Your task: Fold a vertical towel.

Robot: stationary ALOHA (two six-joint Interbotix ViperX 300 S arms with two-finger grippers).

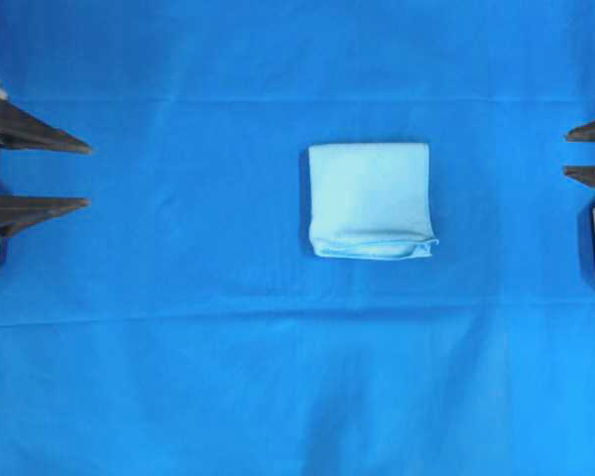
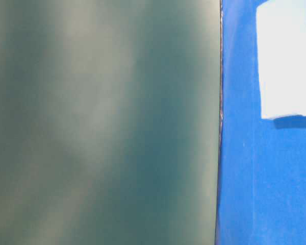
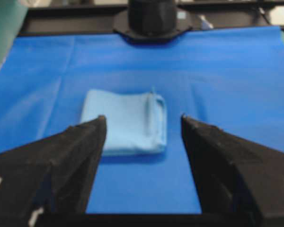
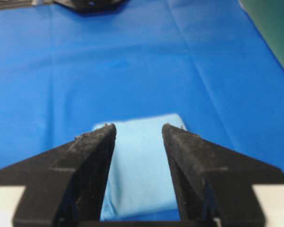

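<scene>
The towel (image 1: 370,199) lies folded into a small, nearly square light sky-blue pad in the middle of the table, with its layered loose edges along the near side. It also shows in the left wrist view (image 3: 124,121), the right wrist view (image 4: 141,165) and the table-level view (image 2: 285,58). My left gripper (image 1: 87,175) is open and empty at the left edge, far from the towel, and shows in its wrist view (image 3: 143,120). My right gripper (image 1: 569,153) is open and empty at the right edge, and shows in its wrist view (image 4: 139,126).
A large deep royal-blue cloth (image 1: 178,357) covers the whole table, with faint crease lines. The base of the other arm shows at the far end in the left wrist view (image 3: 151,19). A blurred grey-green surface (image 2: 102,122) fills the left of the table-level view.
</scene>
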